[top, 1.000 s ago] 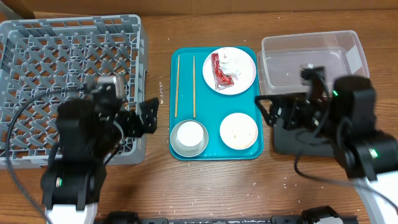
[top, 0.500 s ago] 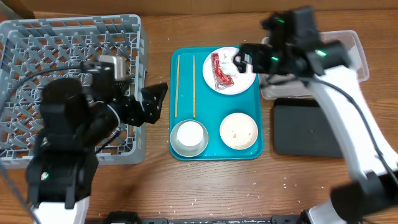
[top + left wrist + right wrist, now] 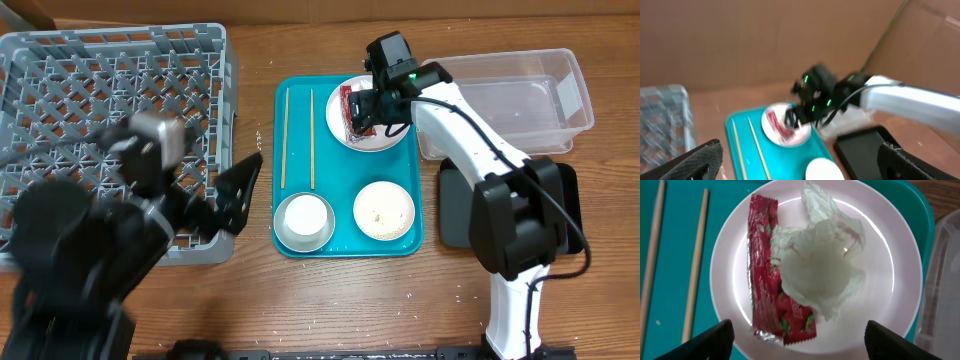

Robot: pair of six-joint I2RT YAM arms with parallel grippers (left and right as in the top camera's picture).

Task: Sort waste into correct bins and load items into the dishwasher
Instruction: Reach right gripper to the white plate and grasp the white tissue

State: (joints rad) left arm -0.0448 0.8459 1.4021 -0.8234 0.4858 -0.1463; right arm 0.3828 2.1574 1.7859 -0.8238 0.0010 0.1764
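The large white plate [image 3: 372,135] [image 3: 890,245] lies at the far right of the teal tray and holds the red wrapper [image 3: 354,118] [image 3: 765,280] and the crumpled tissue [image 3: 820,265]. My right gripper [image 3: 377,100] [image 3: 802,345] is open just above the plate, with wrapper and tissue between its fingers. Two chopsticks [image 3: 297,138] [image 3: 695,265] lie on the tray's left side. The rice dish [image 3: 384,210] and the white cup in its bowl [image 3: 303,218] sit at the tray's front. My left gripper [image 3: 240,188] [image 3: 805,167] is open and empty beside the grey dish rack [image 3: 110,120].
The teal tray [image 3: 340,170] lies at the centre. The clear tub [image 3: 510,95] stands at the back right, the black tray [image 3: 460,215] in front of it, partly under the right arm. The rack fills the left side.
My right arm has swung from over the black tray to the plate and come down close over the wrapper and tissue. My left arm has risen toward the camera.
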